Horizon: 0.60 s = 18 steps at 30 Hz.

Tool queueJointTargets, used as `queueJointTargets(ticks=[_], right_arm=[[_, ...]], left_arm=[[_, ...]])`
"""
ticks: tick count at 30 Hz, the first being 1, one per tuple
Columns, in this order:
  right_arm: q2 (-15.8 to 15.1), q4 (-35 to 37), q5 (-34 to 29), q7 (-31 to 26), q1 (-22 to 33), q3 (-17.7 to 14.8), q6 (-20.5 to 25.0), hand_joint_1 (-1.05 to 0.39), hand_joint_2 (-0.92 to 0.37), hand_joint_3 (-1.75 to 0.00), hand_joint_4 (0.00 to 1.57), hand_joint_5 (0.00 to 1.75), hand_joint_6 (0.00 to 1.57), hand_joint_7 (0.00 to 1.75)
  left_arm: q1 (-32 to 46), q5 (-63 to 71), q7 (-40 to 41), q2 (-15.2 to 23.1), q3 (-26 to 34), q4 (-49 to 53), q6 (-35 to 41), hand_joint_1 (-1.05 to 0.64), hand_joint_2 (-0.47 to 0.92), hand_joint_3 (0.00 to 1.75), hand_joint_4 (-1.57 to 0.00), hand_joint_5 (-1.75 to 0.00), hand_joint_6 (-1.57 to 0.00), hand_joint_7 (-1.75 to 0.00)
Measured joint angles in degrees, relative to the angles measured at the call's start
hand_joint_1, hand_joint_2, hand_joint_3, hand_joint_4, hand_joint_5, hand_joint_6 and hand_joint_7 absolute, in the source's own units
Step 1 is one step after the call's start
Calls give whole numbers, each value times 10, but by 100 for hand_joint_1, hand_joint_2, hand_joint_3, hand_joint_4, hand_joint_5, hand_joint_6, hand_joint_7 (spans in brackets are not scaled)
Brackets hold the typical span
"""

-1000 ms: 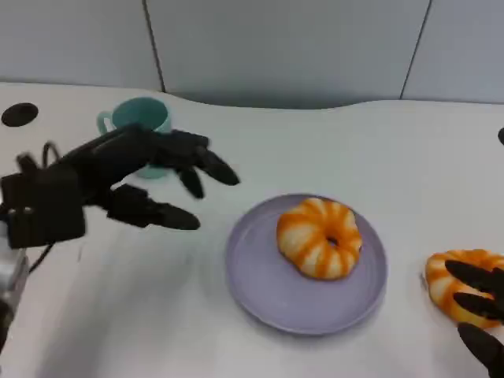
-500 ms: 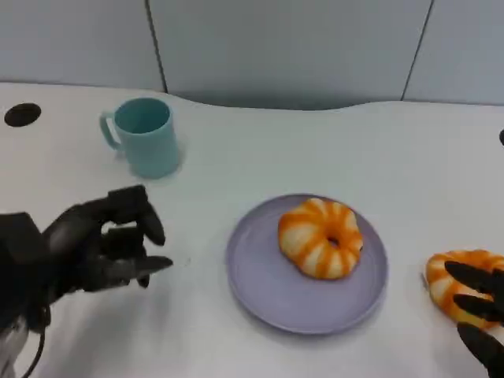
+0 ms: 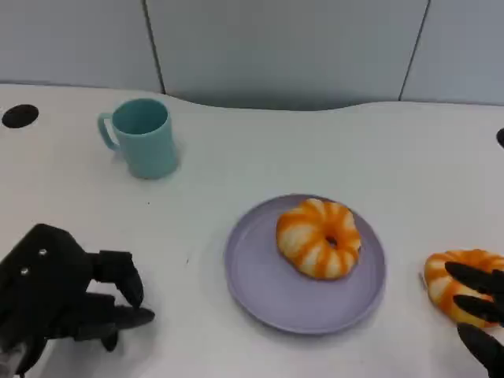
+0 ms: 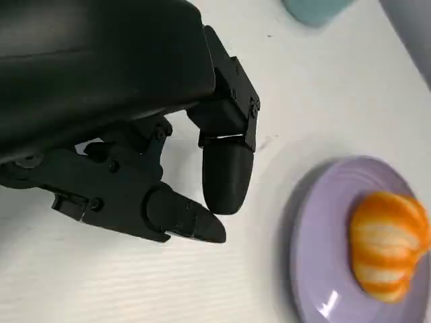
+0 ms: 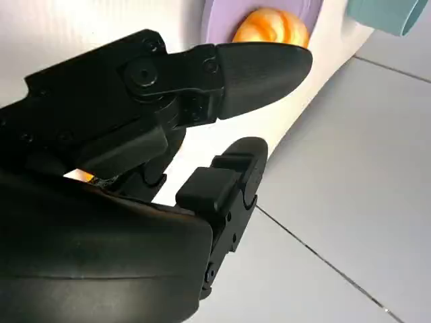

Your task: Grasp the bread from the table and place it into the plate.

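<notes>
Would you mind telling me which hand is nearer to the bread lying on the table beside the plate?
The right hand: its fingers lie over the bread on the table. The left hand is across the plate, at the table's opposite side.

Stood upright at upper left of the head view, a teal mug [image 3: 142,137] on a white table [image 3: 260,150], handle turned left, with a dark round hole [image 3: 19,116] nearer the left edge and grey wall panels [image 3: 276,47] behind.
</notes>
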Motion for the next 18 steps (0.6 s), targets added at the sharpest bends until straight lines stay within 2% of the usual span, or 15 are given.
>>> queueJointTargets(ticks=[3,5,7,11,15,18], right_arm=[[-1,0,-1,0,0,0,0,-40,-92,-37,93,1,78,0],[-2,0,-2,0,0,-2,0,-40,-92,-37,93,1,78,0],[-2,0,-2,0,0,-3,0,-40,-92,-37,93,1,79,0],[-2,1,1,0,0,-4,0,-40,-92,-37,93,1,79,1],[-4,6,3,2,0,-5,-2,-40,-92,-37,93,1,78,0],[-11,18,11,9,0,-7,-11,-40,-92,-36,94,1,79,0]], left_arm=[[0,18,-4,8,-13,-10,14,-38,91,2,-71,-175,-65,-158],[0,28,-8,10,-23,-14,18,-37,91,1,-73,-175,-65,-163],[0,35,-11,10,-29,-14,19,-38,92,1,-72,-175,-69,-155],[-6,36,-19,10,-30,-13,23,-40,92,0,-73,-175,-67,-157],[-16,40,-21,10,-38,-8,28,-38,92,1,-75,-175,-63,-168],[-20,45,-27,10,-46,-7,29,-38,91,1,-73,-175,-64,-167]])
